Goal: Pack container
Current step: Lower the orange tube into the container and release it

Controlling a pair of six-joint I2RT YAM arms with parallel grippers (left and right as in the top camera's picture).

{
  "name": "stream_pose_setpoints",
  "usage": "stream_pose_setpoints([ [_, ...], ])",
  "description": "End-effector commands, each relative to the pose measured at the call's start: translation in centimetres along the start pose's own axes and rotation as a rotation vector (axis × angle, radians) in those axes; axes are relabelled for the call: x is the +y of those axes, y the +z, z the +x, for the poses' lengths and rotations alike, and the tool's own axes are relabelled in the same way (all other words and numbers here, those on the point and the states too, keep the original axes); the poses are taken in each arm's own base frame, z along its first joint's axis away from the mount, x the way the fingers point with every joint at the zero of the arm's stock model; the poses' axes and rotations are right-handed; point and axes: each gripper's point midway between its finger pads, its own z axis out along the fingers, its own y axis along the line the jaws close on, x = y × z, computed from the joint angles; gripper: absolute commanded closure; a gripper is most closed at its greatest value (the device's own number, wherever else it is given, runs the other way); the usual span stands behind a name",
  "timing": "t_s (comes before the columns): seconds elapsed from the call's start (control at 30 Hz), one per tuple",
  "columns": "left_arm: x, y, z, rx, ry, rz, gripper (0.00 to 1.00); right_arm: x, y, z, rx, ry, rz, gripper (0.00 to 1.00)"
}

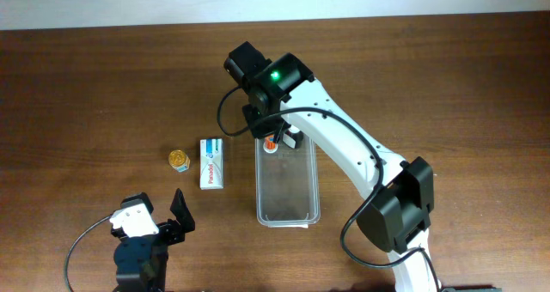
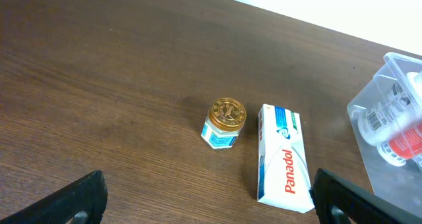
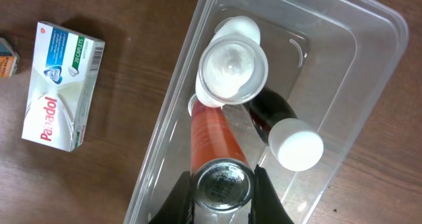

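Right gripper [image 3: 224, 188], clamped on 1 silver-capped orange bottle [image 3: 212, 141] inside the far end of the container [image 1: 261, 189], which lies lengthwise mid-table and holds 2 white-capped bottles [image 3: 231, 69]; Panadol box [image 1: 212, 163] and gold-lidded jar [image 1: 178, 159] beside it toward the left edge; left gripper [image 1: 159, 219], fingers apart, by the front edge.

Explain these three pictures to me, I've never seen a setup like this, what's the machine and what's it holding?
It is a robot with two arms at a table. One picture looks down from above; the others come from a camera on each wrist. On the table are a jar and a box, beside a clear container. The right tool, over the container, seems to grip a red bottle, next to a white bottle and a dark bottle inside. The left tool is open and empty.
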Motion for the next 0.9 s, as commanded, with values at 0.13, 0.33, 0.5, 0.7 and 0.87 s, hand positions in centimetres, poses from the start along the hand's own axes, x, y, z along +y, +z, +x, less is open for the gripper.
stream_pose_setpoints([
  [0.13, 0.0, 0.0, 0.0, -0.004, -0.001, 0.005, 0.01, 0.1, 0.4, -0.1, -0.003, 0.015, 0.006, 0.87],
  [0.33, 0.0, 0.0, 0.0, -0.003, -0.001, 0.004, 0.01, 0.1, 1.5, 0.1, 0.006, 0.026, 0.010, 0.86],
  [0.5, 0.0, 0.0, 0.0, -0.003, -0.001, 0.004, 0.01, 0.2, 1.8, 0.1, 0.003, 0.025, 0.009, 0.75],
  [0.7, 0.0, 0.0, 0.0, -0.003, -0.001, 0.004, 0.01, 0.1, 1.0, 0.1, -0.006, 0.026, 0.006, 0.52],
  [0.87, 0.0, 0.0, 0.0, -0.004, -0.001, 0.005, 0.01, -0.1, -2.2, -0.1, -0.058, 0.032, -0.012, 0.48],
])
